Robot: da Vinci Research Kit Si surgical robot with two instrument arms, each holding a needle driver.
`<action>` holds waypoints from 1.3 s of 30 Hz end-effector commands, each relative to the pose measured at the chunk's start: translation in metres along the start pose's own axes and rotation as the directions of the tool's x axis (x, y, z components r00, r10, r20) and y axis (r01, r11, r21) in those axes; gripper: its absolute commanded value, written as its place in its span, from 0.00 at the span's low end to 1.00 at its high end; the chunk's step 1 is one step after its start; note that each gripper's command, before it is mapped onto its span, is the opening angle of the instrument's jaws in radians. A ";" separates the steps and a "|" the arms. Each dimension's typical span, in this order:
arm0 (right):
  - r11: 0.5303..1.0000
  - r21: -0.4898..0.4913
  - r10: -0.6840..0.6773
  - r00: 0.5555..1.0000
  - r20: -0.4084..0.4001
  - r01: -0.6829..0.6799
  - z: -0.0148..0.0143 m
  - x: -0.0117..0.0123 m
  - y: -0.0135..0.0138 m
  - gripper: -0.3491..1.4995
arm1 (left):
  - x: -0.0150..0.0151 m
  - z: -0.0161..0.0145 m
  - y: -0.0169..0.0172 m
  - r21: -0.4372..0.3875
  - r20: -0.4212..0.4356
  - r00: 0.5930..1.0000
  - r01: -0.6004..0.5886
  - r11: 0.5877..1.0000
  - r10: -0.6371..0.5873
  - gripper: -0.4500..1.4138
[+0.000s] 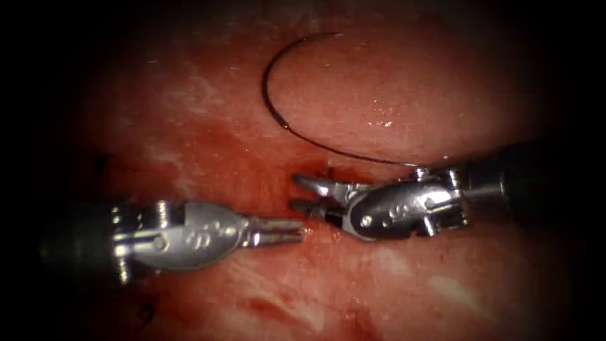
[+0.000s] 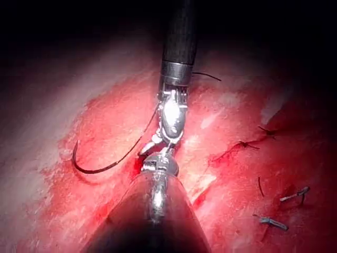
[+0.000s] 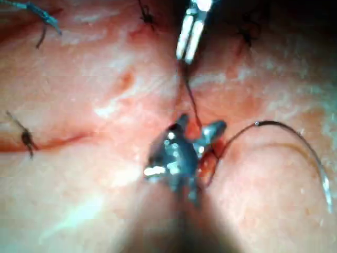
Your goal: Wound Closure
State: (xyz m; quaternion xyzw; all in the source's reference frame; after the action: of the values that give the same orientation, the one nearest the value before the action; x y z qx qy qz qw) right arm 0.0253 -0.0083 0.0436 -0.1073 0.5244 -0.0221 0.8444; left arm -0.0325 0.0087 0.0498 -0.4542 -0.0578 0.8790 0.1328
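Observation:
The curved needle (image 1: 266, 82) lies loose on the tissue (image 1: 404, 95), beyond both tools, with neither tool holding it and its whole curve showing. It appears too in the left wrist view as needle (image 2: 84, 167) and in the right wrist view as needle (image 3: 310, 153). Its thread (image 1: 353, 154) runs down to the cut (image 1: 328, 172) beside the right tool. The right tool (image 1: 297, 192) hovers over the cut with jaws spread and nothing in them. The left tool (image 1: 300, 231) points at it from the left. Its jaws (image 3: 188, 42) are together on a short thread (image 3: 192, 97) that leads to the cut.
Earlier stitches with dark knots (image 2: 245, 143) (image 3: 26, 138) close the cut further along. Cut ends of thread (image 2: 271, 222) (image 3: 42, 16) lie on the tissue. Red fluid (image 1: 208, 145) wets the surface around the tools.

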 end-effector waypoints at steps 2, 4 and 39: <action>1.000 -0.014 0.014 1.000 -0.001 -0.014 -0.0006 0.0003 -0.0008 0.88 | -0.0004 0.0008 0.0002 -0.001 -0.001 1.000 0.000 1.000 0.000 0.00; 1.000 -0.023 0.017 1.000 -0.003 -0.017 -0.0011 0.0007 -0.0006 0.90 | -0.0005 0.0008 0.0003 0.000 -0.001 1.000 0.000 1.000 0.000 0.00; 0.993 0.117 0.017 0.999 0.049 -0.023 0.0054 0.0010 -0.0008 0.00 | -0.0001 0.0017 0.0007 0.011 0.004 1.000 0.002 1.000 -0.002 0.00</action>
State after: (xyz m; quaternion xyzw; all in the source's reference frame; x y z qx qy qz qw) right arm 0.0302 -0.0077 0.0447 -0.0530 0.5000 -0.0423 0.8634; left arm -0.0334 0.0083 0.0501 -0.4511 -0.0527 0.8803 0.1369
